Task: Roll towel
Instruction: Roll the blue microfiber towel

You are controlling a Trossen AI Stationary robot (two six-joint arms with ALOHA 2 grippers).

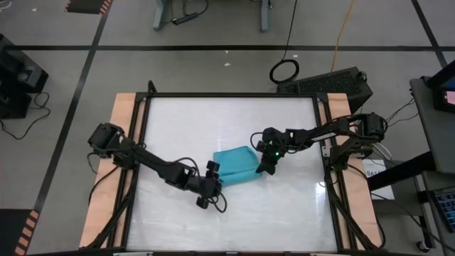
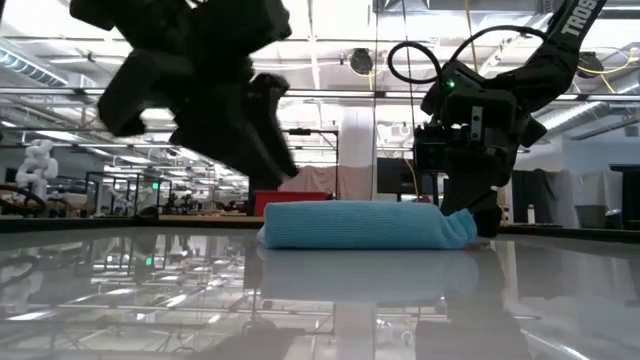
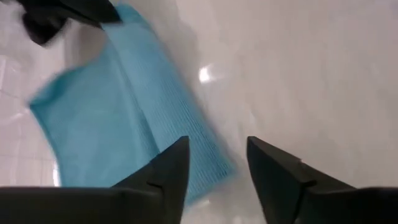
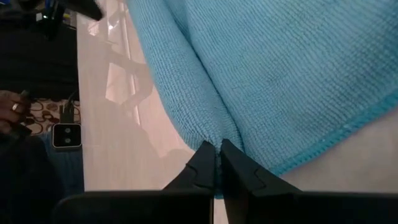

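Observation:
The turquoise towel (image 1: 234,165) lies on the white table (image 1: 213,121) near its middle, partly folded over into a thick band along one side (image 4: 186,93); in the low view it is a low, long bundle (image 2: 360,225). My right gripper (image 1: 266,168) is shut on the towel's end toward the table's right, also seen in the low view (image 2: 482,218). My left gripper (image 3: 217,149) is open and hovers above the towel's near-left corner (image 3: 205,168), raised clear of the table in the low view (image 2: 262,140). My right gripper pinches the end of the towel's folded band (image 4: 214,134) between its two shut fingers. The fingers come from above, slanting from the table's right. The towel lies flat on the table, slack; how many layers are in the pinch I cannot tell.
Black frame rails and wooden side strips (image 1: 124,135) border the table. A person's hand (image 4: 12,115) and a small device (image 4: 65,135) show beyond the table's edge in the right wrist view. White tabletop lies all around the towel.

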